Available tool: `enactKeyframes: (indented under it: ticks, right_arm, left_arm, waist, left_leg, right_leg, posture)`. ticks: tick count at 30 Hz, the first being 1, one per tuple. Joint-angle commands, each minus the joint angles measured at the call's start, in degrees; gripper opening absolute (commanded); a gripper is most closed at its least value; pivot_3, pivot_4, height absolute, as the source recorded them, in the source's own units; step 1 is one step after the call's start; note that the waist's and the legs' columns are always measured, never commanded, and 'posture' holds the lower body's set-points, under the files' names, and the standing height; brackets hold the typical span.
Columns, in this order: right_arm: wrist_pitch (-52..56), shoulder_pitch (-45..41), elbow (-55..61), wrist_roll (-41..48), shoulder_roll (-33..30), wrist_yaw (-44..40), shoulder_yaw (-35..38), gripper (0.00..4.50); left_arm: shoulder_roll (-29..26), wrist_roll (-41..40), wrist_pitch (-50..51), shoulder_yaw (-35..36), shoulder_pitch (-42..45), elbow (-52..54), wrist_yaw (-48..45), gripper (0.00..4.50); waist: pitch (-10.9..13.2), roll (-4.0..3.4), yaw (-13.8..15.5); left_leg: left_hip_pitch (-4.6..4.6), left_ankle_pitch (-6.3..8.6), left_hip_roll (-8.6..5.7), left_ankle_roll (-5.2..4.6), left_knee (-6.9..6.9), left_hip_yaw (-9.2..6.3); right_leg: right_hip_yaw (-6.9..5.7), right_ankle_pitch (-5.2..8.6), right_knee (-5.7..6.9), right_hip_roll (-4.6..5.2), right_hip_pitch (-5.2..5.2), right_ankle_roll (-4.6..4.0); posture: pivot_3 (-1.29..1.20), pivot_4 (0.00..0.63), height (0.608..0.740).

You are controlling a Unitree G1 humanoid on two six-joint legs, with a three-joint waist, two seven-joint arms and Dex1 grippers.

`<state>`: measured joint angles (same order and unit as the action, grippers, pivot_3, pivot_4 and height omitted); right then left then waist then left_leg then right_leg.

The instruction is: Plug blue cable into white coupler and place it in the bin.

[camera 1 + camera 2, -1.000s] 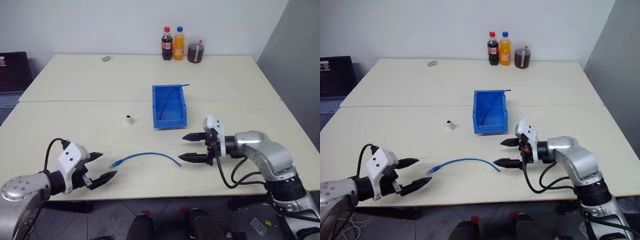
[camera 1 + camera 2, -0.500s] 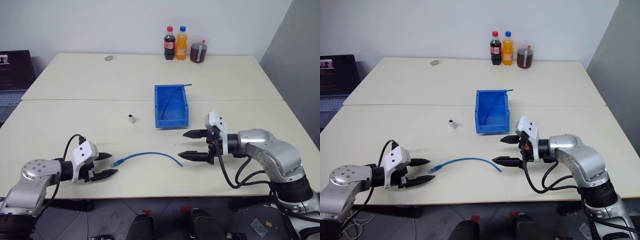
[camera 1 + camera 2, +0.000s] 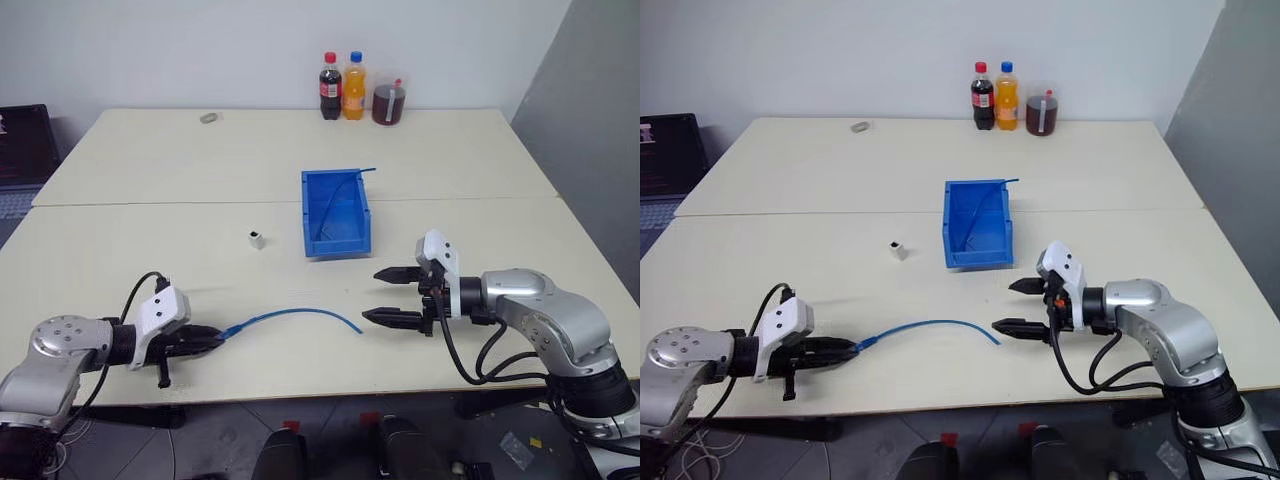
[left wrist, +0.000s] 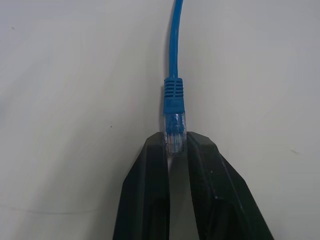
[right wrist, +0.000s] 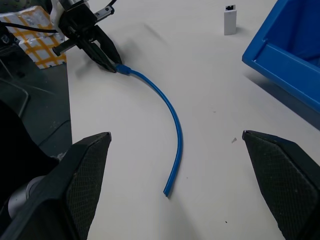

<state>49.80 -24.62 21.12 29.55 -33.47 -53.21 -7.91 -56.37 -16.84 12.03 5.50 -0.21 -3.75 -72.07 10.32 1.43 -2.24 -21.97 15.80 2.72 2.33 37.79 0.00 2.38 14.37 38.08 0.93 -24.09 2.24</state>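
Light-blue cable (image 3: pixel 295 313) lies on the table's near edge, its clear plug (image 4: pixel 175 132) pinched at the tip, apparently shallowly, by the left gripper (image 4: pixel 176 150). Right gripper (image 3: pixel 400 295) is spread, empty. Lift gently; white coupler (image 3: pixel 256 239) stands beside the bin (image 3: pixel 335 212).

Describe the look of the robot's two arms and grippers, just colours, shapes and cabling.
Both arms are rounded silver-grey metal segments with black joints. Each ends in a white boxy wrist block carrying two black, tapered, pointed fingers: the left gripper and the right gripper. A black cable loops over the left wrist; several black cables hang in loops under the right forearm. Up close, the right fingers' pads have a fine dotted texture.
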Motion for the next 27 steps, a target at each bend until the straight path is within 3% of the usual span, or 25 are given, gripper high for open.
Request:
enactKeyframes:
  ticks: [1,5,11,20,27]
  right_arm:
    - [0.2,-2.0,0.8,2.2,1.2,1.3,1.8,4.49]
    - [3.5,-3.3,2.1,5.9,3.3,3.9,3.9,4.49]
    - [11.4,-3.9,4.6,14.1,6.4,8.0,6.7,4.49]
    - [20.9,-5.4,-3.3,24.4,13.8,16.2,13.2,4.49]
    - [22.9,-7.9,-9.0,28.4,16.8,18.9,16.5,4.49]
  left_arm:
    - [0.9,-2.8,10.5,-1.9,5.4,2.6,1.1,0.25]
    - [5.6,-14.8,28.9,-0.4,17.6,8.7,4.3,0.25]
    - [15.0,-28.0,47.8,1.2,26.7,11.5,12.0,0.25]
    - [25.3,-39.0,58.2,4.1,30.4,11.1,20.2,0.25]
    - [27.0,-43.6,60.9,4.9,28.3,13.6,22.3,0.25]
  waist:
    - [0.0,-0.01,0.1]
    - [0.1,0.15,1.0]
    - [0.1,0.23,0.6]
    - [0.1,0.23,0.0]
    - [0.1,0.22,0.1]
  left_leg:
    - [0.00,0.00,0.00,0.00,0.00,-0.01]
    - [-0.09,0.00,0.00,0.00,0.10,-0.09]
    - [-0.44,-0.01,-0.07,0.01,0.26,-0.20]
    - [-0.42,-0.01,-0.07,0.00,0.22,-0.46]
    - [-0.43,-0.01,-0.08,0.00,0.21,-0.46]
  right_leg:
    - [-0.01,0.00,0.01,0.00,0.01,0.00]
    - [-0.05,-0.06,0.02,-0.03,0.01,0.12]
    - [-0.08,-0.25,-0.07,0.01,-0.06,0.10]
    - [-0.17,-0.29,-0.01,-0.08,-0.09,-0.06]
    - [-0.16,-0.29,-0.02,-0.08,-0.08,-0.07]
  posture:
    - [0.00,0.150,0.740]
    - [0.00,0.150,0.740]
    - [0.00,0.150,0.740]
    - [0.00,0.150,0.740]
    - [0.00,0.150,0.740]
